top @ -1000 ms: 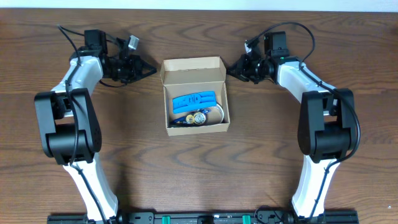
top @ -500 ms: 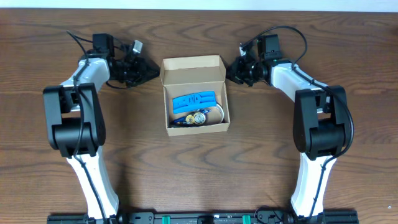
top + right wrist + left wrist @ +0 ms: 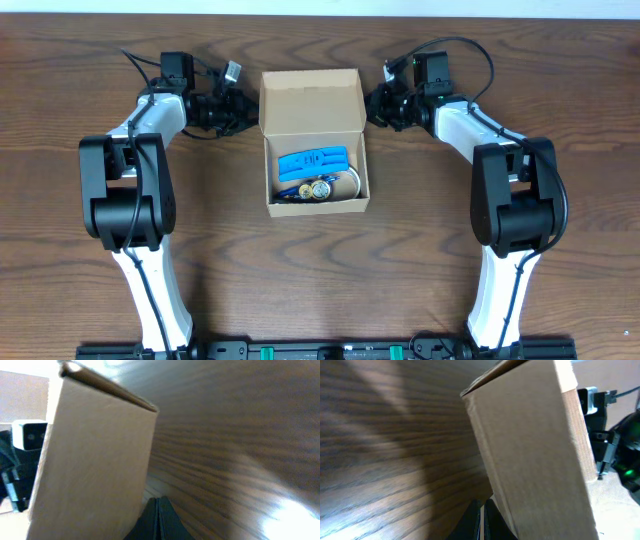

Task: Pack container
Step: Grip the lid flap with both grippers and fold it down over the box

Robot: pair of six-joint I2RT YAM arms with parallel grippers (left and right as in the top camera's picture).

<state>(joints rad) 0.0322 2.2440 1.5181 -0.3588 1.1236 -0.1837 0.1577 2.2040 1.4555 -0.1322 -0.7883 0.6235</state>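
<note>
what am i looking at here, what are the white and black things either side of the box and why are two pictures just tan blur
Those are two robot arms at a wooden table. The wide picture comes from a camera fixed above the table, so you see both arms from the top. The other two come from small cameras on each arm's wrist. They sit very close to the cardboard, which is why it fills much of the view.

Each arm ends in a two-finger hand. The left hand and right hand are at either side of the box's raised lid, fingers shut, holding nothing.

The box is open between them. Inside are a blue packet and some bits too small to name.
</note>
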